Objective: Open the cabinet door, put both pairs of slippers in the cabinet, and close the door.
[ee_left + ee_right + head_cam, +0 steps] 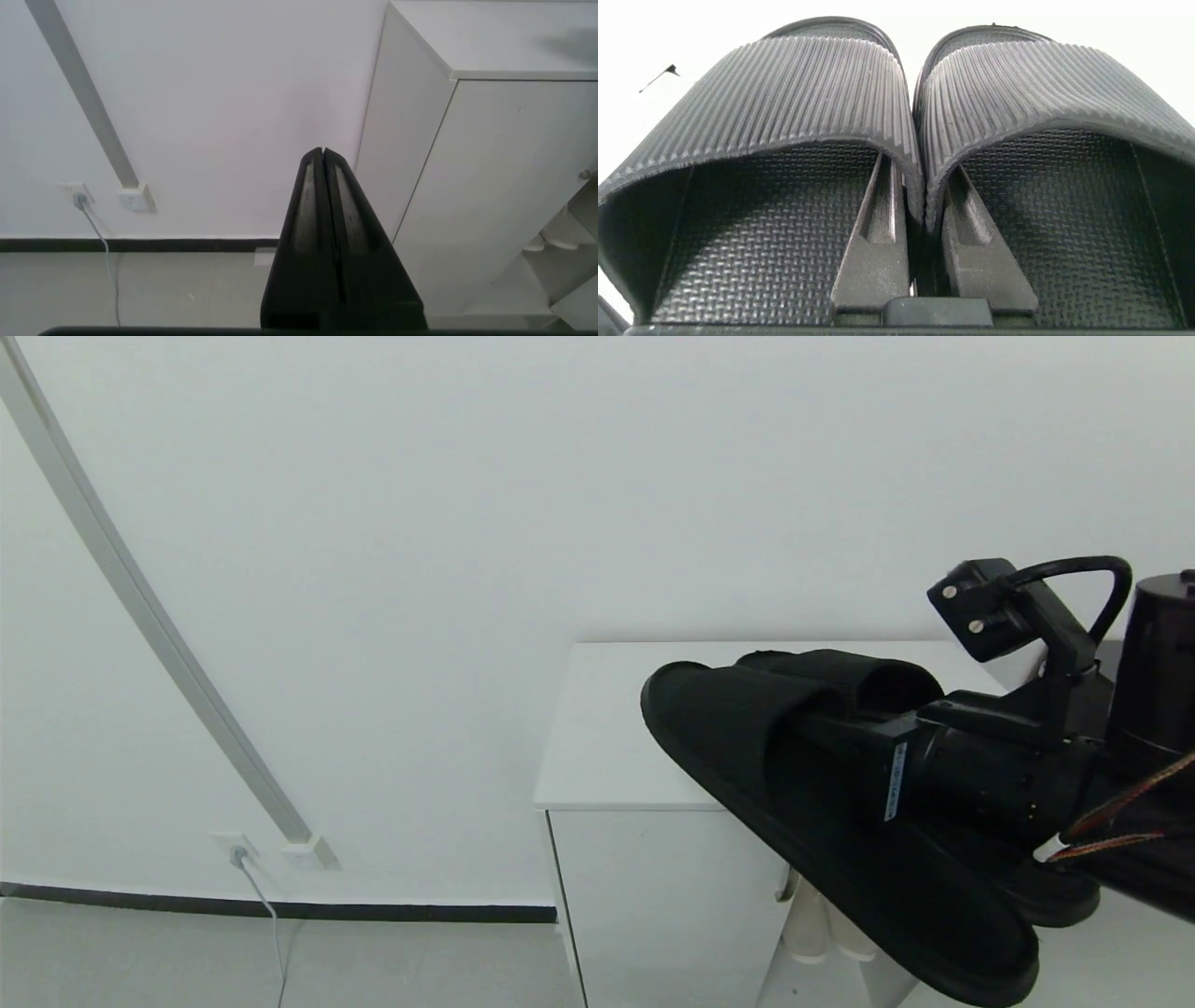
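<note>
Right end effector (920, 215), lower right in the head view, clamps both black slippers (747, 728) by their touching inner walls, one finger inside each, so the pair holds as one before the white cabinet (653, 887). Left end effector (322, 161) is pressed together and empty.

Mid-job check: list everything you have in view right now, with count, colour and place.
slippers: one pair, black, held side by side in front of the cabinet top
cabinet: one, white, against the wall
pale objects: count unclear, cream, low at the cabinet front; cannot tell what they are
wall strip: one, grey, diagonal across the wall left of the cabinet
socket: one, white, low on the wall near the strip's foot
cable: one, grey, from the socket down to the floor
skirting: one, black, along the wall's foot
right gripper: black, fingers inside the slippers, pinching their adjoining walls
left gripper: black, fingers shut, empty, near the cabinet's side
</note>
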Motion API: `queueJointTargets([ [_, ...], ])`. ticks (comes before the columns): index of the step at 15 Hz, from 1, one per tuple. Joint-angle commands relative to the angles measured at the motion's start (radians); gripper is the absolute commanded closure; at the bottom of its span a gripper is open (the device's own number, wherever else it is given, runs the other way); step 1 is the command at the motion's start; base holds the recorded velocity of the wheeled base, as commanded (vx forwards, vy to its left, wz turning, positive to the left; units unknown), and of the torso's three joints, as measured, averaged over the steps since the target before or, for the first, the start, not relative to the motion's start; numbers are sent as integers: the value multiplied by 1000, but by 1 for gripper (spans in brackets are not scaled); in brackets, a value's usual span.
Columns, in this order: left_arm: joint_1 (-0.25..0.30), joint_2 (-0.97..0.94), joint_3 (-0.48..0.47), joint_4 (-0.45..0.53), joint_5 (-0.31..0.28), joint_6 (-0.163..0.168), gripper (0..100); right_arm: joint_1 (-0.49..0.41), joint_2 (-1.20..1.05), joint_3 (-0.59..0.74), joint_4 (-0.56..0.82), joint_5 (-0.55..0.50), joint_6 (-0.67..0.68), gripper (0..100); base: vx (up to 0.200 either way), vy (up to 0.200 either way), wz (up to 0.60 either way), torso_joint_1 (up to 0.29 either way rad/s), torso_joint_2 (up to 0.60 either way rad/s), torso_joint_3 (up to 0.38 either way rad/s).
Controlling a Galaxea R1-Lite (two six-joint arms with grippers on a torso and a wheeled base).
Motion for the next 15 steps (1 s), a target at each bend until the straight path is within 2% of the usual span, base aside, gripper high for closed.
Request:
queueJointTargets([
  [1,0,1,0,0,1,-1,100,5,-3,5,-1,0,0,100,-200,0,0,2,7,2],
  [7,0,1,0,0,1,-1,100,15,0,18,-1,-1,-3,100,-200,0,0,-3,3,2],
  [15,0,1,0,1,2,-1,100,33,5,33,3,-7,-19,100,0,0,0,0,0,0],
])
